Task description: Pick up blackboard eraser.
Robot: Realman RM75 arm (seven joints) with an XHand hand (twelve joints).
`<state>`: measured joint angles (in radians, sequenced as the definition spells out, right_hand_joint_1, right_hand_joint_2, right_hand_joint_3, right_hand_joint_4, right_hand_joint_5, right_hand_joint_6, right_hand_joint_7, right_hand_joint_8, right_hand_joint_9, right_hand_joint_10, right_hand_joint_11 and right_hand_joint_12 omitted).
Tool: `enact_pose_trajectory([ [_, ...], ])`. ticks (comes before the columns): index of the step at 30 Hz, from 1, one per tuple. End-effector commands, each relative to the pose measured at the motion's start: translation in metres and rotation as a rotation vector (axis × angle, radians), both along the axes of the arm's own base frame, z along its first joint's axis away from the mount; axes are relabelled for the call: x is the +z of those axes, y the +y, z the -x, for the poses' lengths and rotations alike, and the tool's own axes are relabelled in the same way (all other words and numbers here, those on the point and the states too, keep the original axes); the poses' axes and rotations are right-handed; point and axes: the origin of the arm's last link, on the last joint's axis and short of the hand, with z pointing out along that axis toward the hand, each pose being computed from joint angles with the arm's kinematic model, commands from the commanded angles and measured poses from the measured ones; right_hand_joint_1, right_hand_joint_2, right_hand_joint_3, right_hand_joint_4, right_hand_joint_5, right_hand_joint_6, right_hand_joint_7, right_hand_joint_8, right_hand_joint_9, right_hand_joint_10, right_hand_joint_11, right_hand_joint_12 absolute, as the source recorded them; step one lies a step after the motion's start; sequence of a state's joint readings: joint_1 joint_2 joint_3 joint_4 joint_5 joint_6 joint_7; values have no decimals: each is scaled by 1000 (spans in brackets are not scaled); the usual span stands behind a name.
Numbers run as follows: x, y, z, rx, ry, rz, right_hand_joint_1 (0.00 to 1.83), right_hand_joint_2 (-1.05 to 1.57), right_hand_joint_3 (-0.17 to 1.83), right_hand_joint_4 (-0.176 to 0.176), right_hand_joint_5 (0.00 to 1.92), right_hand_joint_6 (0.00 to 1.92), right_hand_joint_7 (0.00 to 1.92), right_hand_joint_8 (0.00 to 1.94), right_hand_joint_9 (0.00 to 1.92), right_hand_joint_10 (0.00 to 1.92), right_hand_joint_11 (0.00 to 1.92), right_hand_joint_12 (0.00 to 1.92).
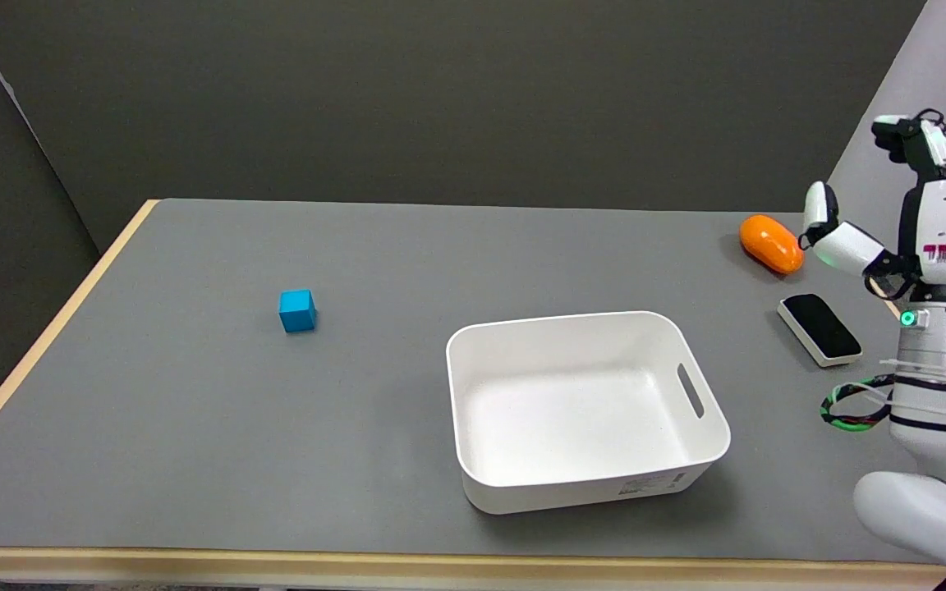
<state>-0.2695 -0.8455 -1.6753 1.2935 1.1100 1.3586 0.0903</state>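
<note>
A grey desk (194, 410) with a pale wooden rim stands before dark walls. A blue cube (297, 310) sits left of centre, a white bin (580, 492) toward the near edge. The eraser (819, 328) lies by the right edge, nearer than an orange object (770, 243). The right hand (916, 197), raised, empty, fingers spread.

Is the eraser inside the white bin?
No, the eraser lies on the table, right of the bin and apart from it.
</note>
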Motion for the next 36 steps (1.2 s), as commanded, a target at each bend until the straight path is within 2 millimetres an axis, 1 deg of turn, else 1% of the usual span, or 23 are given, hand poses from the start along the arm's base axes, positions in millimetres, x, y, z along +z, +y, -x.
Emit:
enact_pose_trajectory([
  [1, -44, 18, 30, -254, -46, 366, 611, 670, 873, -61, 357, 676, 447, 572, 285, 962, 12, 1236],
  [4, -55, 12, 34, -258, -97, 363, 604, 676, 850, -66, 346, 646, 422, 531, 245, 931, -1, 1183],
  [7, -64, 8, 41, -270, -147, 371, 548, 638, 932, -62, 324, 632, 380, 548, 248, 867, -1, 1138],
  [10, -70, 5, 48, -292, -182, 382, 535, 636, 936, -67, 310, 608, 364, 537, 232, 853, 0, 1137],
  [15, -74, 3, 69, -348, -241, 399, 518, 634, 938, -73, 289, 575, 347, 524, 218, 843, -1, 1137],
  [18, -73, 4, 75, -363, -257, 421, 518, 633, 938, -74, 285, 569, 338, 517, 215, 838, -1, 1135],
  [23, -71, 5, 77, -363, -264, 437, 519, 632, 938, -75, 279, 561, 331, 511, 209, 833, -1, 1134],
  [27, -66, 7, 81, -382, -286, 457, 521, 633, 939, -75, 278, 559, 331, 509, 209, 833, 0, 1138],
  [32, -57, 6, 87, -406, -304, 484, 539, 633, 932, -74, 277, 557, 332, 505, 211, 837, -1, 1148],
  [35, -48, 3, 89, -424, -314, 490, 578, 664, 852, -74, 294, 537, 364, 466, 202, 880, -1, 1206],
  [36, -44, 2, 89, -433, -317, 490, 579, 664, 853, -72, 296, 541, 367, 467, 207, 884, -1, 1212],
])
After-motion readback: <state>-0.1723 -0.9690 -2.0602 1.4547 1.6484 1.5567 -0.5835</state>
